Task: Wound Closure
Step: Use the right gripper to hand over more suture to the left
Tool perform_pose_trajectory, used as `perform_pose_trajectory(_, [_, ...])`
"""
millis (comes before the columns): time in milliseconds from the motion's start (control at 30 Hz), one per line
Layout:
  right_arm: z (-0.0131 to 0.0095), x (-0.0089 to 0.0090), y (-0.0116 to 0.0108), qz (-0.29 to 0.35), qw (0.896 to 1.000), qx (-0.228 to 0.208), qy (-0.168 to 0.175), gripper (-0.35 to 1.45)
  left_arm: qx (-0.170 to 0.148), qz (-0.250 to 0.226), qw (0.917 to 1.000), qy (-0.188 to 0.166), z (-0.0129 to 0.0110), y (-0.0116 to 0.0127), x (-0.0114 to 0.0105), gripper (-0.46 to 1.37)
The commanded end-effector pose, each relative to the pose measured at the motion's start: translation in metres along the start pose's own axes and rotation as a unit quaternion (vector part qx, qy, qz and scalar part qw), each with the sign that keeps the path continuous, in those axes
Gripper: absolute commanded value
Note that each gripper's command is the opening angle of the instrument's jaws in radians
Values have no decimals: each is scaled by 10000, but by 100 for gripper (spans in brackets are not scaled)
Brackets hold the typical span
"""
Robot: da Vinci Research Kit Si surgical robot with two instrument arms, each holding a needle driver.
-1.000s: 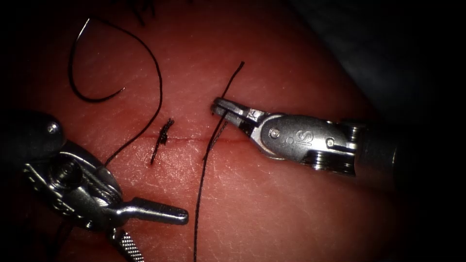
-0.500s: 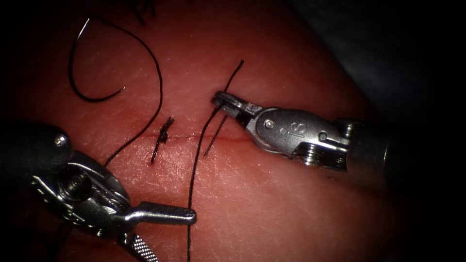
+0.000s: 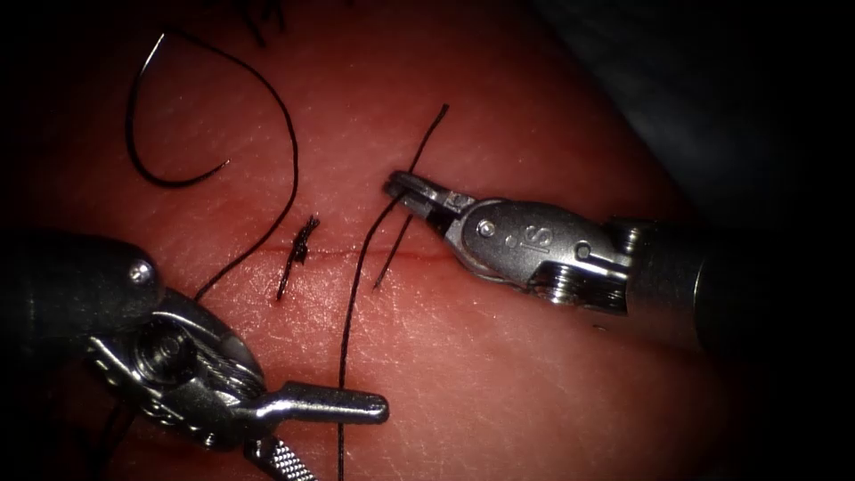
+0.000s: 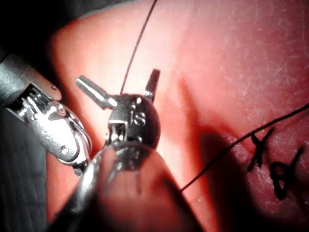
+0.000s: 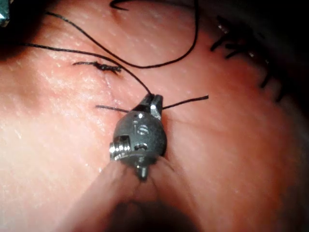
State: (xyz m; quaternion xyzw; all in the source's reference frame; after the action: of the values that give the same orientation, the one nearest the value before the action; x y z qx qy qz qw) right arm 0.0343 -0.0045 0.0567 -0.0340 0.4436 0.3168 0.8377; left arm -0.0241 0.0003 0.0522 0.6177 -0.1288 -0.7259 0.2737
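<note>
Thread [image 3: 352, 294] is pinched in the right claw [image 3: 398, 187] just above the cut [image 3: 338, 254]. Left claw [image 3: 329, 432], spread and empty, sits below the cut; needle [image 3: 142, 134] lies loose upper-left on the tissue [image 3: 499, 374].

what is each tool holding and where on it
The right tool is shut on the thread, gripping it near its free end, just above the cut. The left tool holds nothing; its jaws are spread open on either side of the thread.

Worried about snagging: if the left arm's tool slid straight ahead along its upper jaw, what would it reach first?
Probably the thread: the left tool, jaws open and holding nothing, points its upper jaw across that strand already. Height above it is unclear.
</note>
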Motion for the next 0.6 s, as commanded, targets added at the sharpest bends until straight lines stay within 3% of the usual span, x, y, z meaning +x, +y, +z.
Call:
perform_pose_trajectory(33, [0,0,0,5,10000,-14,1,-35,6,1,10000,19,0,0,0,95])
perform_pose_trajectory(400, [2,1,-1,7,10000,-21,-1,-35,48,29,10000,-22,14,1,6,92])
perform_pose_trajectory(600, [1,0,0,4,10000,-14,-14,-35,42,66,10000,-14,16,3,11,79])
